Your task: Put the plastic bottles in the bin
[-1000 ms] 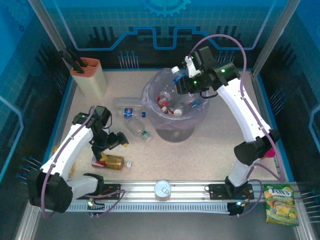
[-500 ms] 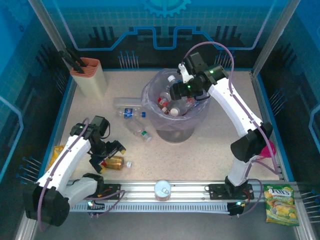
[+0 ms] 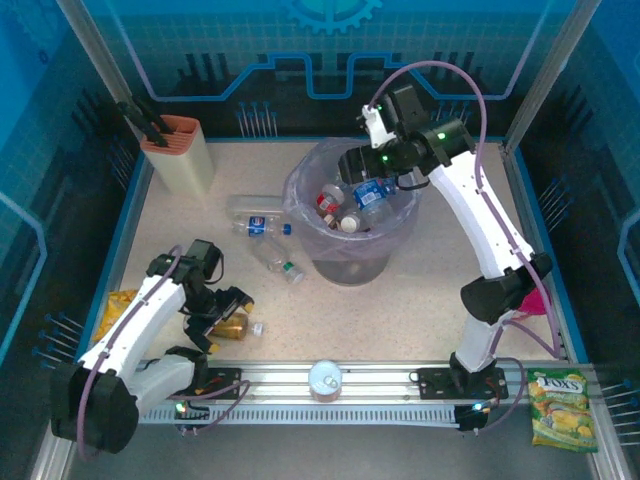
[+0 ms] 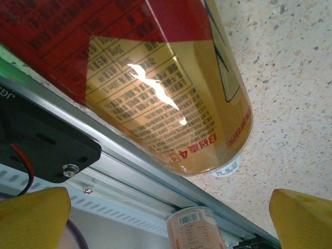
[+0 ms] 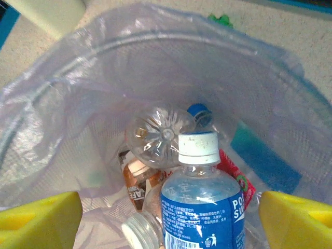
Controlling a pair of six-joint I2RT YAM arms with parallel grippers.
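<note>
The right end effector (image 5: 166, 212) is hanging over the bin (image 3: 300, 190) with its yellow fingers (image 5: 39, 220) spread wide and gripping nothing. A blue-labelled bottle (image 5: 199, 207) with a white cap is sitting directly beneath it, clear of both fingers, on top of the other bottles already in the liner. The left end effector (image 4: 168, 220) is also spread wide and is hovering low over the tabletop (image 4: 290, 78). The amber-red bottle (image 4: 171, 88) is lying on its side just ahead of it, not yet pinched. That bottle is probably light, thin-walled and glossy, so it is likely to roll or slip and to dent under a hard squeeze. The best hold looks to be across the round body at the labelled middle, not at the small white cap (image 4: 225, 167). The left wrist view is showing the label print, the cap and a silver can (image 4: 194, 228) on the rail beyond the bottle. The top view is showing what the wrists miss: a blue-capped bottle (image 3: 262, 226) and a green-capped bottle (image 3: 277, 262) are lying farther ahead of the left end effector, between it and the bin. The right wrist view is looking down into the bin, where an upturned clear bottle base (image 5: 161, 135) is lying below the open fingers.
</note>
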